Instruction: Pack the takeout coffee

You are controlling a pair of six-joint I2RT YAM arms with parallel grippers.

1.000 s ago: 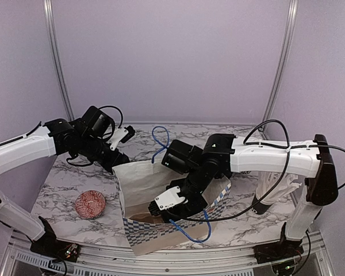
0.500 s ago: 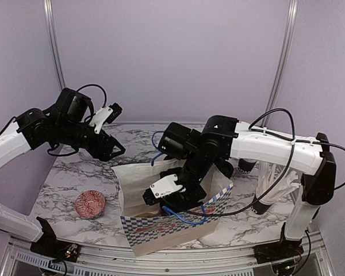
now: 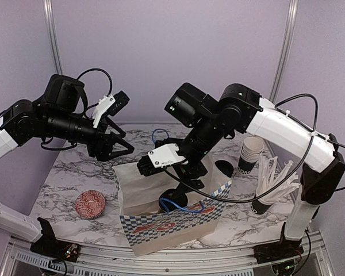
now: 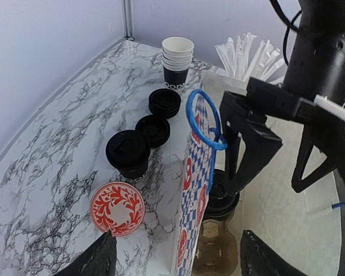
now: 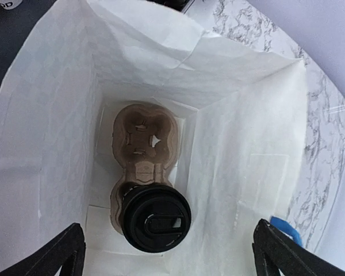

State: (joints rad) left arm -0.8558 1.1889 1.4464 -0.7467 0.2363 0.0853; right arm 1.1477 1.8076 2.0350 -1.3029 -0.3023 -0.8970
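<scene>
table (image 3: 63, 178): grey marble, holding all the stuff.
right arm (image 3: 276, 123): bent high over the middle, wrist turned down above the paper bag (image 3: 172, 224).
left arm (image 3: 23, 121): lifted up on the left side, pointing toward the paper bag, well above the table.
paper bag: standing up with the top wide open, good for dropping cups in from above.
right pincer (image 4: 267, 184): fingers spread wide, let go, nothing inside, right over the open top.
left pincer (image 3: 126, 123): fingers spread too, holding nothing, up in the air beside the paper bag.
cup tray (image 5: 144, 135): brown card, flat on the bag floor, there for keeping cups from tipping.
coffee in bag (image 5: 156, 217): black lid on, sitting in one tray hole; other hole free.
coffee on table (image 4: 128, 152): lid on, near the paper bag, probably next for packing.
red bowl (image 4: 117, 208): just beside that cup, not part of the job.
</scene>
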